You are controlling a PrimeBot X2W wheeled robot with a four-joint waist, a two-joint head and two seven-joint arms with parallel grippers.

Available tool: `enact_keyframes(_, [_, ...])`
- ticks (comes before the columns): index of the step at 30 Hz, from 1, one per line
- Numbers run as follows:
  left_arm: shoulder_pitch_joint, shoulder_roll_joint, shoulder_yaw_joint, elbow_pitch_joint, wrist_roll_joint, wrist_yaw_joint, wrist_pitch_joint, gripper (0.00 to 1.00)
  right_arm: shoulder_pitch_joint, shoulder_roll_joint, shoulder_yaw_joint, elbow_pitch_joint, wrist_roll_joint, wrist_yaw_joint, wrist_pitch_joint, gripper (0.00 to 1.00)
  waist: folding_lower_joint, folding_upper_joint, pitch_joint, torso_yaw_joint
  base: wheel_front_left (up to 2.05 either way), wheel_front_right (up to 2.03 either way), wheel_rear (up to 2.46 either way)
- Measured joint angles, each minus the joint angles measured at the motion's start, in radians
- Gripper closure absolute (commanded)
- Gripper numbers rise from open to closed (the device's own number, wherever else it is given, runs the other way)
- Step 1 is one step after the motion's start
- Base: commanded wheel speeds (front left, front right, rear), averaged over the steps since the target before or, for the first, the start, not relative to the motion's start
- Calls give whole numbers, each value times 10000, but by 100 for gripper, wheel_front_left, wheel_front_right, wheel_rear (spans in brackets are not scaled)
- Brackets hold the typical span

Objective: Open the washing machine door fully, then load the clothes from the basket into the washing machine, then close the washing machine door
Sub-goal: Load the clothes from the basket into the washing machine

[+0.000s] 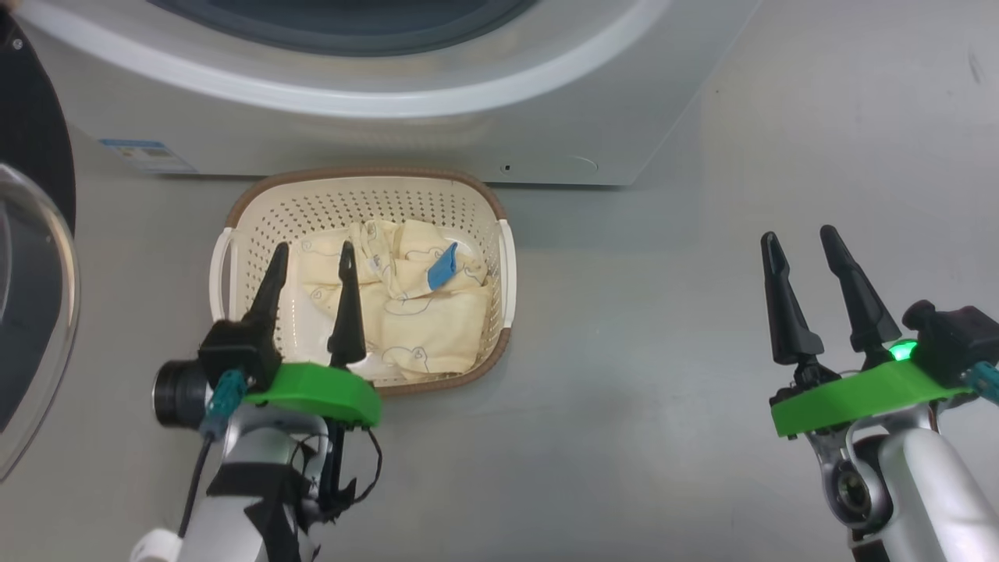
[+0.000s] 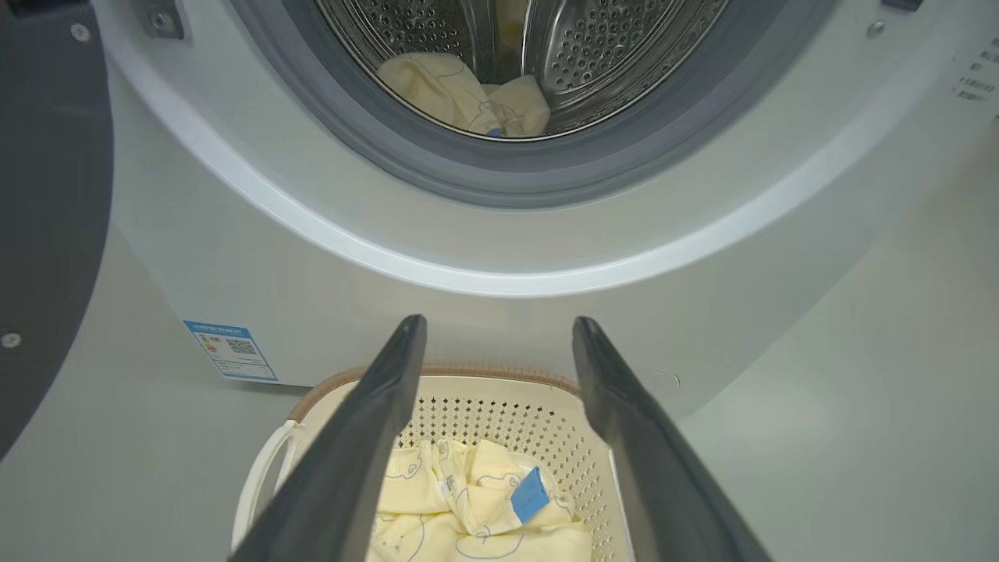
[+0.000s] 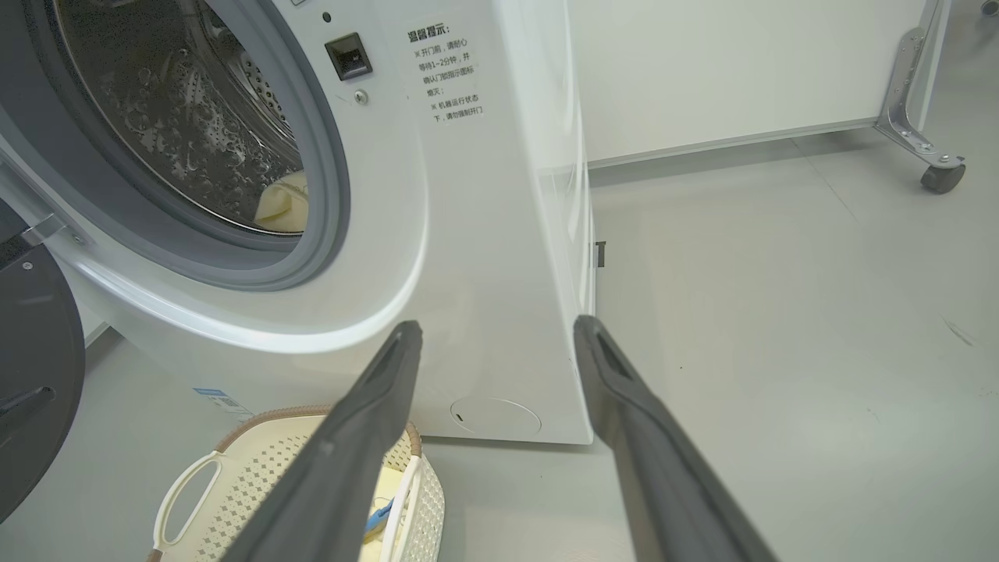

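L gripper (image 1: 314,246) fingers spread, empty, over small cream perforated plastic basket (image 1: 367,173) w/ brown rim, just in front of white front-load washing machine (image 1: 390,133). Pale yellow bear-print clothes (image 1: 421,312) in basket, another piece in steel drum (image 2: 609,55). I see glossy black round door (image 1: 35,133) open at left. R gripper (image 1: 798,232) spread, empty, over grey floor (image 1: 663,312).

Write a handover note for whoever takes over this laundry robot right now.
Left gripper: open, empty, fingers over the basket.
Right gripper: open, empty, over the floor to the right of the basket.
Washing machine door: swung open at the left.
Done: door opened; some clothes lie in the drum.
Left: move the pieces in the basket into the drum, then close the door.
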Motion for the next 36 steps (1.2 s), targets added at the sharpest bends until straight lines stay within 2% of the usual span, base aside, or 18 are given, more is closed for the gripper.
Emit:
enact_keyframes(6, [1321, 6, 466, -694, 523, 40, 0, 0, 163, 4, -58, -10, -31, 0, 0, 0, 0, 0, -319, -139, 0, 0, 0])
enact_keyframes(12, [2191, 23, 882, -884, 608, 40, 0, 0, 425, 27, -109, -25, -128, 0, -2, 0, 0, 0, -610, -296, 0, 0, 0])
enact_keyframes(26, [2968, 27, 1302, -1292, 213, 182, 0, 0, 886, 48, -184, -13, -291, 0, 0, 0, 0, 0, -1190, -374, 0, 0, 0])
enact_keyframes(36, [3503, 29, 1787, -1294, -198, 360, 0, 0, 1225, 52, -107, 84, -378, 0, 0, 0, -1, 0, -2125, -315, 0, 0, 0])
